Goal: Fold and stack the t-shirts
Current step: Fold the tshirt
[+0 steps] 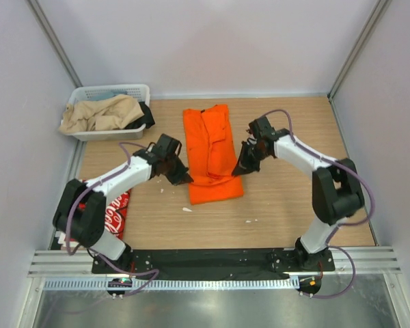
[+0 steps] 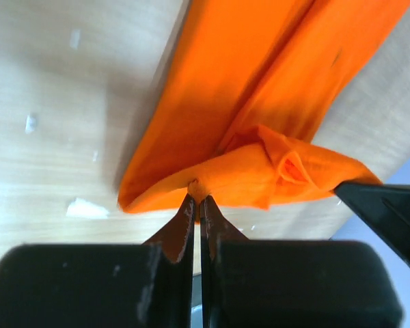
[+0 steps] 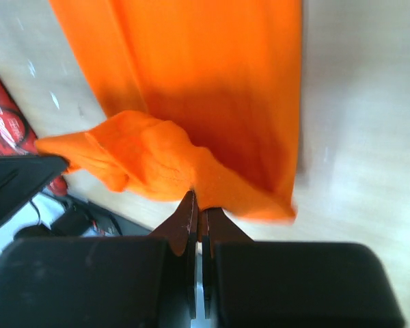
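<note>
Here, the orange t-shirt (image 1: 208, 147) lies in the middle of the wooden table (image 1: 287, 205), folded lengthwise into a long strip that runs from close to the far edge toward the near edge. The left gripper (image 1: 181, 176) sits at the strip's near left corner. The left wrist view shows its fingers (image 2: 181, 229) pressed together on a pinch of orange cloth, with the hem lifted and crumpled just above them. The right gripper (image 1: 242, 167) is at the strip's right side, close to the near corner. In its wrist view its fingers (image 3: 222, 229) are likewise clamped on the orange edge, and a fold of cloth is raised off the table beside them. The red t-shirt (image 1: 118, 210) with white lettering lies folded at the left edge of the table, beside the left arm's base and well apart from the orange one. A white slatted basket (image 1: 116, 90) stands in the far left corner, holding a beige cloth (image 1: 102, 115). A few small white scraps (image 1: 186, 209) lie on the table by the orange strip's near end.
</note>
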